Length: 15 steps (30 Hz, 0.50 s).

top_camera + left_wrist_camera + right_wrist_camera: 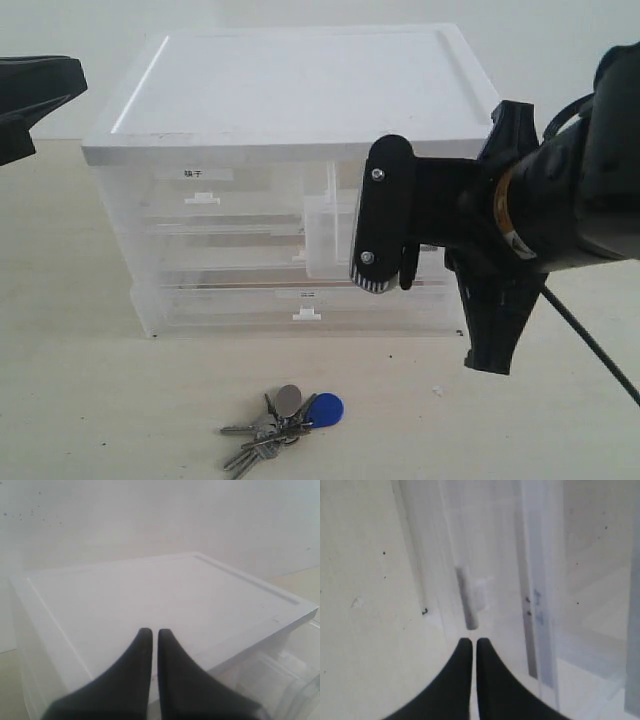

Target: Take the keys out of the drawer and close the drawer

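Keys (272, 428) lie on the table (90, 400), in front of the cabinet (300, 90) and apart from it. They are fanned out flat, and the blue fob (325, 408) is on the side of the bunch nearest the cabinet. Nothing touches them.

Drawer (328, 240): you see it in the cabinet's right half, upper rows. Its clear body seems to stand a little proud of the front. The left wrist view also shows clear plastic jutting out past the white top's edge. How far out it is, you cannot tell, because the right arm covers much of it.

Right gripper (390, 278) hangs in front of that drawer, turned on its side. In your right wrist view the fingers (455, 680) are drawn together with only a thin slit between them, and they hold nothing. The tips point at the small pale handle (468, 600) and sit close to it; contact is not clear.

Left gripper (151, 632) is up off the cabinet's left front corner, out to the side of the white top. Its jaws are also pressed near together with nothing in them. In the exterior view it barely enters at the left edge
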Available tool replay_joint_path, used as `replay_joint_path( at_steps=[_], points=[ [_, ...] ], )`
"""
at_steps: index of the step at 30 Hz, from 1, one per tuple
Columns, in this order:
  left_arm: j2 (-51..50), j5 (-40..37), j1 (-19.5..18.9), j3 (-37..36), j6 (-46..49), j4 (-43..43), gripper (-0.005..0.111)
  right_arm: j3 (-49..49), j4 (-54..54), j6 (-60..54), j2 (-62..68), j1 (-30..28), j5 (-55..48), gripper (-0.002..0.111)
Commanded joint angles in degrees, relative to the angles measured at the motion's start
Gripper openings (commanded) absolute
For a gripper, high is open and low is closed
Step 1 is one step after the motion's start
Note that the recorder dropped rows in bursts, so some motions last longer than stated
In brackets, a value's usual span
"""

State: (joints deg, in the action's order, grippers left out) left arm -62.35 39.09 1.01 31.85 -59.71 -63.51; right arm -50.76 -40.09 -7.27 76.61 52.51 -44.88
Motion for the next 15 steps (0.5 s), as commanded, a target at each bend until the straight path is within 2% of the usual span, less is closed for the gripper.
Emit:
replay_joint_path(
  at_steps=[1, 10, 15],
  points=[
    [-0.3, 0.2, 0.2, -0.3, 0.2, 0.1, 0.005, 0.1, -2.1, 2.3, 0.0, 0.0, 5.0, 0.000],
    [-0.3, 0.2, 0.2, -0.3, 0.2, 0.1, 0.005, 0.1, -19.6, 21.9, 0.5, 0.0, 8.7, 0.000],
    [-0.3, -0.1, 0.2, -0.4, 0.2, -0.1, 0.005, 0.1, -21.8, 23.4, 4.0, 0.0, 10.6, 0.000]
  ],
)
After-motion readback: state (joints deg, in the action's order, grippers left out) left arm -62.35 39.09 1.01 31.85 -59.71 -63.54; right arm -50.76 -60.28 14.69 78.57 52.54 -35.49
